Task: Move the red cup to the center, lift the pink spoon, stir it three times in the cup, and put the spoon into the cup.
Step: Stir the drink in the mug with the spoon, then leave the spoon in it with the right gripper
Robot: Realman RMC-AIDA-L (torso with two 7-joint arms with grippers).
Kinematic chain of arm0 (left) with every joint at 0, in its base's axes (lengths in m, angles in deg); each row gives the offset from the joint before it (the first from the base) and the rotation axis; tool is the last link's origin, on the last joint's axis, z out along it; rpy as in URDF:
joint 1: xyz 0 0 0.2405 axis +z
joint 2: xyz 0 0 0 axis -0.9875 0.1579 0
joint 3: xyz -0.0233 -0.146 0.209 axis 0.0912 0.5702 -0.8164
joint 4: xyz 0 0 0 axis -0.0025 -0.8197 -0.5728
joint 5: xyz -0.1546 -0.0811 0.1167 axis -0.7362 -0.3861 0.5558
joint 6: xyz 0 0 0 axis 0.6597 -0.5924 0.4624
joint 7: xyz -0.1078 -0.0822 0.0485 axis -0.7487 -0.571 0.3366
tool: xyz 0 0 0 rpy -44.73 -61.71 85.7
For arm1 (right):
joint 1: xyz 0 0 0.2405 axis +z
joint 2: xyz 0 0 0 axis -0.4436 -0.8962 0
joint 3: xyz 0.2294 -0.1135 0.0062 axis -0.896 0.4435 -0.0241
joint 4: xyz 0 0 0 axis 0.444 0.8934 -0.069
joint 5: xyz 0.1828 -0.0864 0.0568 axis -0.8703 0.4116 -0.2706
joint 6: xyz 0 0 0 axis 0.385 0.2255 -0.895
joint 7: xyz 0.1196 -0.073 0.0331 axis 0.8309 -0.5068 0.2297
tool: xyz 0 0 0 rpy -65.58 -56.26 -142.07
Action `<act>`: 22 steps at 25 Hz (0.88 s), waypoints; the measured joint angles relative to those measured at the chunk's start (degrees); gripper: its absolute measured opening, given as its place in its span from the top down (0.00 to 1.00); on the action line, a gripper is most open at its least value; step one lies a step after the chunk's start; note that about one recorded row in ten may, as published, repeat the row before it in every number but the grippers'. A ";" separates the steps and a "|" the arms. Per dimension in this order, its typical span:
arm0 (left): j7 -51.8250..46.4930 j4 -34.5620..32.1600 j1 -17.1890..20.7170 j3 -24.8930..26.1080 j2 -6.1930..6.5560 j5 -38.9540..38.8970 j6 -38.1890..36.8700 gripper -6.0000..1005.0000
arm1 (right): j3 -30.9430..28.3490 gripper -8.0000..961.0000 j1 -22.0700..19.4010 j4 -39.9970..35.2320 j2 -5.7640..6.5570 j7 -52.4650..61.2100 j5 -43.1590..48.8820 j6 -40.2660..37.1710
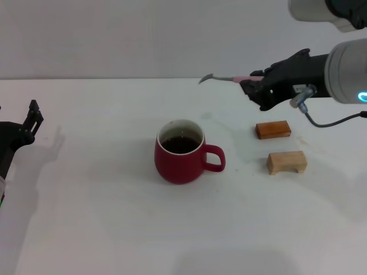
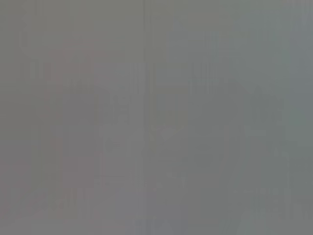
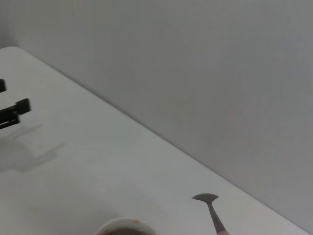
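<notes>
The red cup [image 1: 180, 152] stands in the middle of the white table, handle toward the right, dark liquid inside; its rim also shows in the right wrist view [image 3: 124, 226]. My right gripper [image 1: 256, 85] is shut on the pink spoon [image 1: 225, 78] and holds it in the air, above and to the right of the cup, with the silver bowl pointing left. The spoon's bowl and neck show in the right wrist view [image 3: 209, 206]. My left gripper [image 1: 31, 120] is parked at the table's left edge. The left wrist view shows only blank grey.
Two small wooden blocks lie right of the cup: a reddish-brown one [image 1: 273, 130] and a pale one [image 1: 286, 162]. A plain wall [image 1: 143, 34] stands behind the table's far edge.
</notes>
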 joint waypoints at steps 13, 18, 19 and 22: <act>0.00 -0.37 0.06 1.80 0.09 -0.01 -0.30 0.20 | 6.39 0.83 0.32 2.28 -0.09 3.06 -0.01 3.13; 0.00 -0.36 -0.01 2.27 0.09 0.00 -0.36 0.20 | 7.41 0.83 -0.41 1.81 -0.15 3.26 -0.01 2.85; 0.00 -0.36 -0.01 2.27 0.09 0.00 -0.36 0.20 | 7.68 0.83 -0.82 1.40 -0.15 3.30 -0.01 2.64; 0.00 -0.36 -0.01 2.58 0.09 -0.01 -0.41 0.20 | 8.03 0.83 -1.10 0.85 -0.16 3.31 -0.01 2.30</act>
